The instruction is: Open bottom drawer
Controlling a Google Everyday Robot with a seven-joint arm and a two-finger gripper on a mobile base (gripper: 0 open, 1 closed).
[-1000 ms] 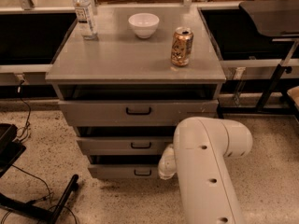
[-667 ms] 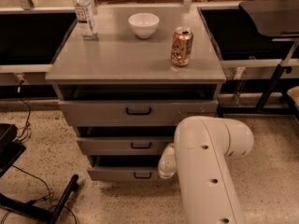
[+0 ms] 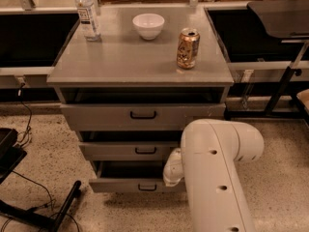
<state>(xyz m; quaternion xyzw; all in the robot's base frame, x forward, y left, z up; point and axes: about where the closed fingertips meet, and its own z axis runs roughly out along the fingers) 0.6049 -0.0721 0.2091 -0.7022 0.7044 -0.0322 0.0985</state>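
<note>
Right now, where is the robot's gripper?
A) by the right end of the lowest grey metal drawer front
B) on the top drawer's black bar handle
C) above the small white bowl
A: the gripper sits low, at the right end of the bottom drawer, mostly hidden behind the white arm.

The surface (image 3: 120,62) is smooth, matt grey metal. The bottom drawer (image 3: 116,185) has a front in the same matt grey finish, with a black bar handle (image 3: 147,187). The arm (image 3: 217,178) has a smooth, slightly glossy off-white plastic shell. The hand (image 3: 173,170), at the 3 o'clock end of the bottom drawer front, shows the same casing. The bowl (image 3: 148,25) is glossy white, the can (image 3: 188,48) shiny metal, the bottle (image 3: 88,13) clear plastic. The floor (image 3: 43,144) is speckled.
</note>
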